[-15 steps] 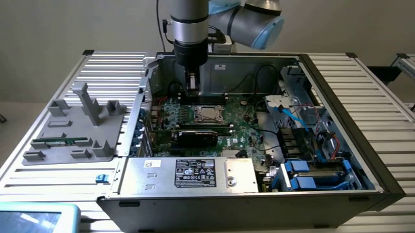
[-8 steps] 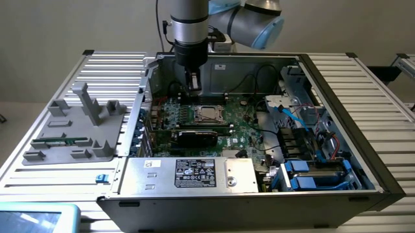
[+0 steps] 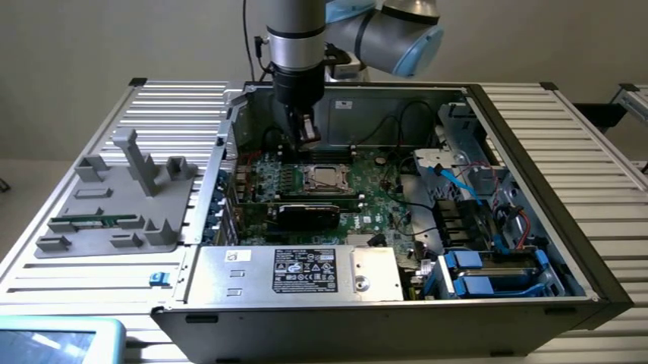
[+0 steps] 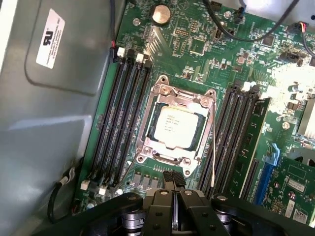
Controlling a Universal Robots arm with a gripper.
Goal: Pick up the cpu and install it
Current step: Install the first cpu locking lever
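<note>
Fingers of your black gripper [image 4: 173, 180] are pressing together, gripping nothing, beside the metal-framed socket [image 4: 147, 143]. Your silvery-grey square cpu [image 4: 174, 127] is sitting inside it on the green motherboard [image 4: 197, 49].

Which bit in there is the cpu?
Look inside the big open grey metal computer case, at the green circuit board. On the board, a shiny metal frame surrounds the cpu: a flat silvery square with tiny print, unlike the long black slots on either side.
</note>
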